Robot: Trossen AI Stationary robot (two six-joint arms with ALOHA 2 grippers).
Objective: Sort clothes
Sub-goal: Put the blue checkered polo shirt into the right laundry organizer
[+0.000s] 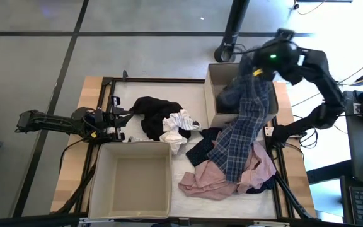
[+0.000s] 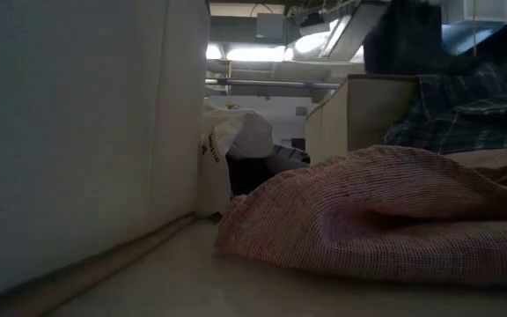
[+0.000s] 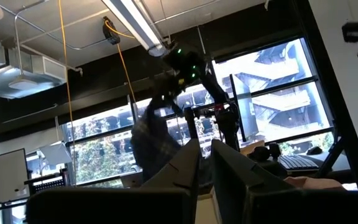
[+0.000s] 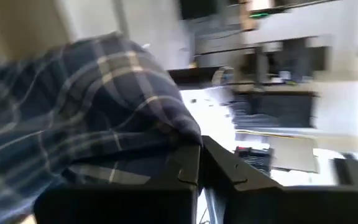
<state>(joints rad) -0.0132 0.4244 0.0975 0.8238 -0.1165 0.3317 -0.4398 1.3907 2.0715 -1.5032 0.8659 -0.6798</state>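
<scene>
Fingertips of the right gripper [image 1: 255, 70] are buried under fabric in the high view; the right wrist view shows the two dark fingers pressed together, pinching a fold of the blue plaid shirt [image 1: 243, 123]. Low view is half blocked by a beige wall at 9 o'clock, and neither gripper can be made out in it. Right wrist picture is smeared, so background is unreadable.

Right arm reaches in from 3 o'clock, elbow bent, gripper raised over the far box [image 1: 214, 88] at about 1 o'clock on the table. Shirt hangs from it in a long drape, lower end trailing down onto the pile at 4 o'clock. Left arm is held raised at the 9 o'clock edge, left gripper [image 1: 122, 117] pointing toward table centre, fingers nearly closed with nothing between them.

Near box [image 1: 99, 183] at 7 o'clock – no clothes inside. Far box – inside mostly covered by the hanging shirt, contents cannot be told.

Black garment [image 1: 156, 113] sits near centre, white piece [image 1: 176, 129] touching it. Navy dotted piece [image 1: 199, 152] lies under the shirt's edge; pink garment [image 1: 210, 180] spreads at 5 o'clock.
</scene>
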